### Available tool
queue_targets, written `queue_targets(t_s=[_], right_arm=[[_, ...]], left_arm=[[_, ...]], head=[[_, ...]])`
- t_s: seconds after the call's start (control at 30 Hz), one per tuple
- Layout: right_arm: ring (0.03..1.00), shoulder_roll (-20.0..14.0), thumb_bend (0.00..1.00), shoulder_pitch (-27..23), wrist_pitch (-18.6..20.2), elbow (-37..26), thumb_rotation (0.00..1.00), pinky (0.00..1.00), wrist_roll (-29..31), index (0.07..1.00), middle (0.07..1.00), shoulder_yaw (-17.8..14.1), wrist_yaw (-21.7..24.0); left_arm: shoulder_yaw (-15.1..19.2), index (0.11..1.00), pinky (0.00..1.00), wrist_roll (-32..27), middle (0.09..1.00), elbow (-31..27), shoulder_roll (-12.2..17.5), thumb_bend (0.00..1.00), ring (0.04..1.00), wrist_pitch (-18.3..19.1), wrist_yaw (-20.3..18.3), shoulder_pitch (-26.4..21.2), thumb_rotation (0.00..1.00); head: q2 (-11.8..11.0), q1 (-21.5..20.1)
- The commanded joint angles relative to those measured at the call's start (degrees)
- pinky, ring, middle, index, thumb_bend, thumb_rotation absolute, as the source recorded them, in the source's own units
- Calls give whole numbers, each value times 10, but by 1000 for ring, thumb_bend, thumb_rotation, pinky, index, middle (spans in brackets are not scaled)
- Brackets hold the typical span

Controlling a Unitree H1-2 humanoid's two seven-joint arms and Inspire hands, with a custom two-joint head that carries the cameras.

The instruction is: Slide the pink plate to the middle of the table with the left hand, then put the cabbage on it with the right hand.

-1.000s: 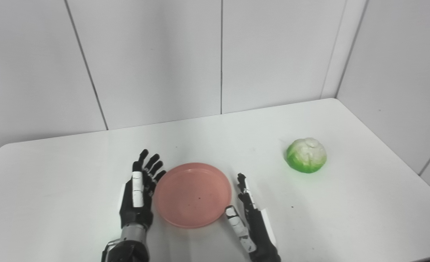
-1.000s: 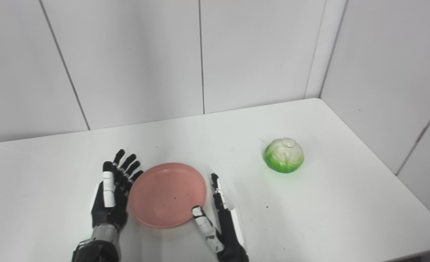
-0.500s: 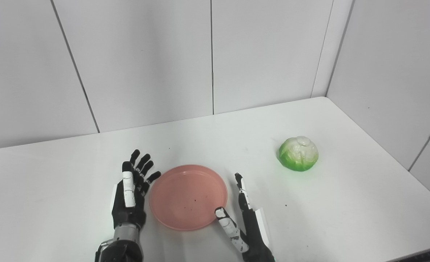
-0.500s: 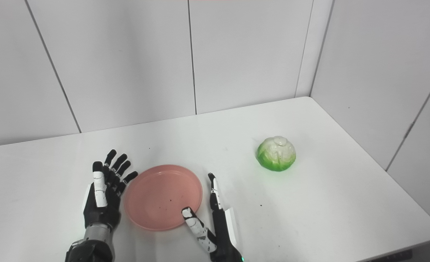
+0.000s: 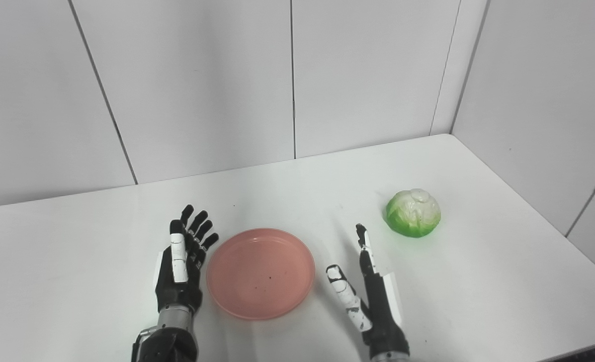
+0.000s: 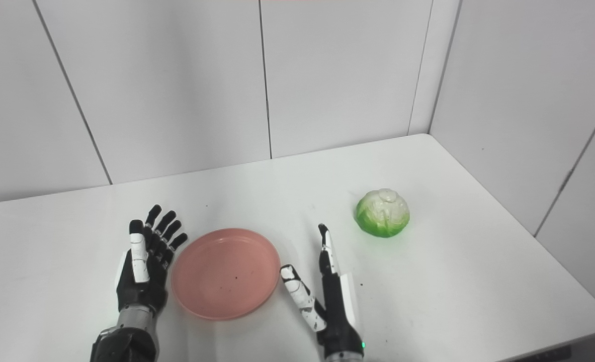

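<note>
The round, shallow pink plate (image 5: 260,273) lies empty on the white table (image 5: 478,281), near its front middle; the black left hand (image 5: 181,264) stands just beside the plate's left rim, fingers spread, holding nothing; the black-and-white right hand (image 5: 367,291) stands edge-on right of the plate, fingers straight and together, thumb apart; the round green-and-white cabbage (image 5: 413,212) sits farther right, apart from both.

- I can read no text, label, brand, number or sign anywhere; the walls, the table and everything on it, and my own hands bear no legible marking.
</note>
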Motion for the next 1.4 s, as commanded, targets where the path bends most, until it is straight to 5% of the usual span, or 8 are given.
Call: queue_targets(t_s=[0.0,0.27,0.67,1.0,1.37], right_arm=[[981,-37,839,-20,9,-34,965,974,-12,1000,1000,-12,18],[878,-128,916,-91,87,-85,891,779,-20,1000,947,-40,100],[920,-295,991,-214,244,-143,751,804,-49,997,959,-44,274],[908,-425,1000,-310,222,-101,598,773,-146,947,934,11,365],[918,-479,1000,-378,214,-5,301,786,-210,914,944,65,439]], left_arm=[[4,921,841,-7,892,31,4,956,895,-1,-4,17,927],[9,921,850,-10,891,37,4,961,893,0,-15,14,913],[10,899,837,-6,883,37,6,952,887,0,-14,17,910],[8,909,839,-7,891,37,7,948,891,3,-17,17,912],[8,915,844,-5,887,36,5,958,884,7,-16,16,907]], head=[[-3,-1],[-7,-6],[-5,-4],[-5,-1],[-3,2]])
